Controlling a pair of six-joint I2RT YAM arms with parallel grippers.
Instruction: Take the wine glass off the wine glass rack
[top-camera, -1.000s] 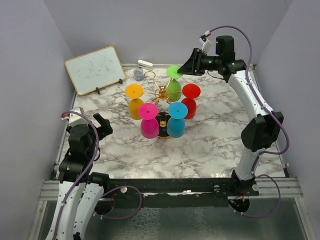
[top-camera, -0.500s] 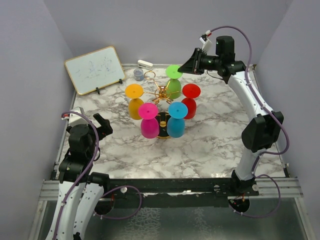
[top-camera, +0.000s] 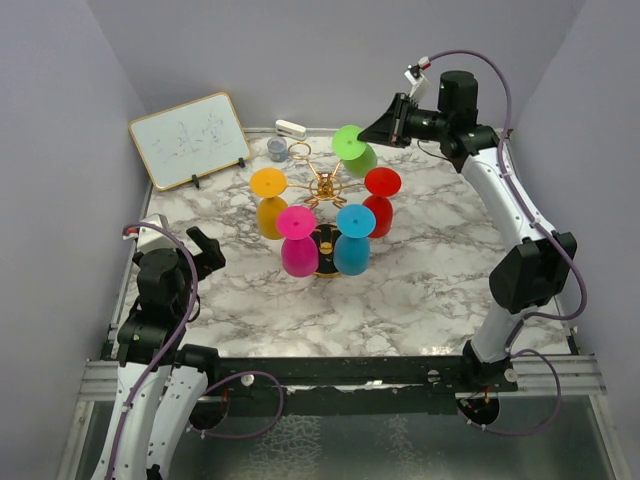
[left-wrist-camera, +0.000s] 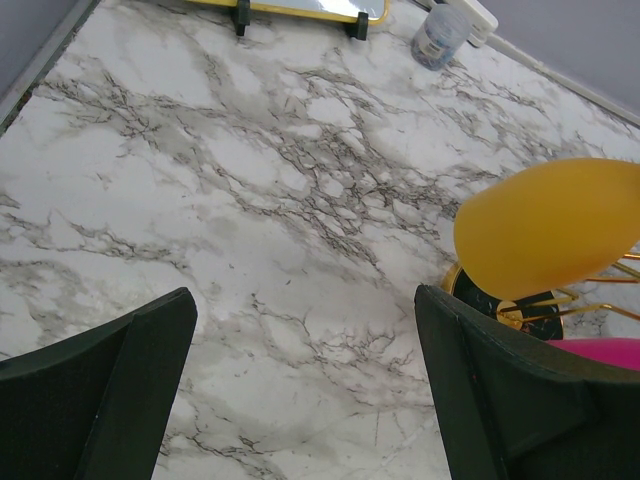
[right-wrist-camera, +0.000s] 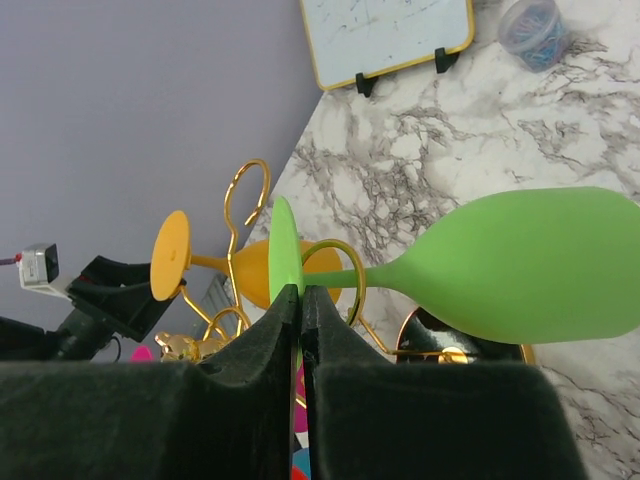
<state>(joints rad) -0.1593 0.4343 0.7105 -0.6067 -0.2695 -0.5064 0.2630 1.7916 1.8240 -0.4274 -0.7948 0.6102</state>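
The gold wire wine glass rack (top-camera: 322, 187) stands mid-table on its round black base (top-camera: 325, 262). My right gripper (top-camera: 368, 133) is shut on the round foot of the green wine glass (top-camera: 355, 152) and holds it tilted at the rack's far side. In the right wrist view the gripper (right-wrist-camera: 301, 292) pinches the foot edge-on. The green bowl (right-wrist-camera: 530, 265) points right, and the stem crosses a gold ring (right-wrist-camera: 343, 247) of the rack. My left gripper (top-camera: 205, 250) is open and empty, low at the left, also seen in its wrist view (left-wrist-camera: 304, 296).
Yellow (top-camera: 269, 205), pink (top-camera: 297, 245), blue (top-camera: 352, 245) and red (top-camera: 380, 205) glasses hang upside down on the rack. A whiteboard (top-camera: 190, 140), a small jar (top-camera: 277, 149) and a white object (top-camera: 290, 128) stand at the back left. Walls close in on three sides.
My right gripper has closed on the green glass, which has tipped from hanging straight to a slant.
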